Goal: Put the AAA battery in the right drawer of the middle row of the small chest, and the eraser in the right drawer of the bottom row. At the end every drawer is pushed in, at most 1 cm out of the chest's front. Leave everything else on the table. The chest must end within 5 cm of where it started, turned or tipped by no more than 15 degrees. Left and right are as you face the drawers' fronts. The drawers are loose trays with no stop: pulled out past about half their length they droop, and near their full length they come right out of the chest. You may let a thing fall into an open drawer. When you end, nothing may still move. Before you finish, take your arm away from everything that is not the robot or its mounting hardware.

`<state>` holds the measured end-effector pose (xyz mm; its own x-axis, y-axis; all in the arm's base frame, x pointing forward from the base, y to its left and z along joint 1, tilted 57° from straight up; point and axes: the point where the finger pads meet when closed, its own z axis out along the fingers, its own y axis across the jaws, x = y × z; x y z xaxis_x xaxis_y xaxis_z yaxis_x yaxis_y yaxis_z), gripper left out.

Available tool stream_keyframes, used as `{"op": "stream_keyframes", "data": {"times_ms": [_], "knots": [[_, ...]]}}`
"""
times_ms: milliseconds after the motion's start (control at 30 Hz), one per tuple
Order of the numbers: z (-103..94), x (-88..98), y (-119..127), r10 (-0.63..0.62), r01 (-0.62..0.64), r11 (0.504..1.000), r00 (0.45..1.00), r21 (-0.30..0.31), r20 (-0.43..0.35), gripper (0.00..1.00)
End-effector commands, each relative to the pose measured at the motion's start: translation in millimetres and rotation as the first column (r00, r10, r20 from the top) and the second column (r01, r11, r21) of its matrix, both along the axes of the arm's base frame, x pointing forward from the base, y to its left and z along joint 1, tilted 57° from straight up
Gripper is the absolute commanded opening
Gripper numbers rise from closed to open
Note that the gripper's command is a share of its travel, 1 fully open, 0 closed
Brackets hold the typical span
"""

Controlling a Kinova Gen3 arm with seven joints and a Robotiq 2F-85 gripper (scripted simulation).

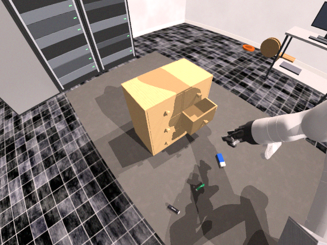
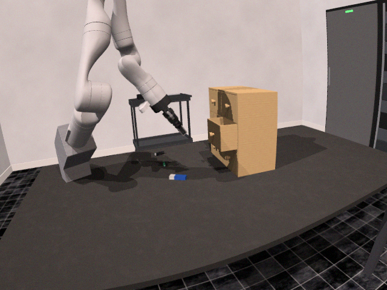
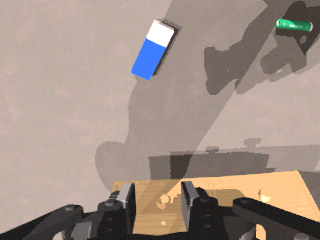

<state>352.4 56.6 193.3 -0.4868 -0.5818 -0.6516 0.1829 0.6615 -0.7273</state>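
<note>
The chest (image 1: 137, 116) (image 2: 256, 131) (image 3: 290, 192) stands upright. Its right middle drawer (image 1: 195, 127) (image 2: 228, 138) is pulled well out, and its visible inside looks empty. The right bottom drawer (image 2: 231, 164) looks pushed in and is mostly hidden in the top view. The blue and white eraser (image 1: 220, 160) (image 2: 180, 177) (image 3: 150, 55) lies flat in front of the chest. The green AAA battery (image 1: 200, 187) (image 2: 164, 164) (image 3: 294, 25) lies on its side beyond it. My gripper (image 1: 228, 141) (image 2: 184, 134) (image 3: 158, 196) is partly open and empty, in the air in front of the open drawer, touching nothing.
A small black stick with a pale end (image 1: 173, 209) (image 2: 159, 153) lies on the table (image 1: 147, 179) (image 2: 156, 225), farther from the chest than the battery. The other drawers look closed. Server racks, a desk and a dark shelf stand away from the table.
</note>
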Motion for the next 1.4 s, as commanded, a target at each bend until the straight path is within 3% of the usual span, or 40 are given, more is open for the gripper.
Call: {"op": "stream_keyframes", "data": {"times_ms": [0,1367], "knots": [[-0.4,-0.5,3.2,0.002,-0.002,1.0,1.0,-0.003,-0.005,0.33],[3.0,-11.6,9.4,-0.036,0.036,0.999,0.998,0.007,-0.043,0.33]]}}
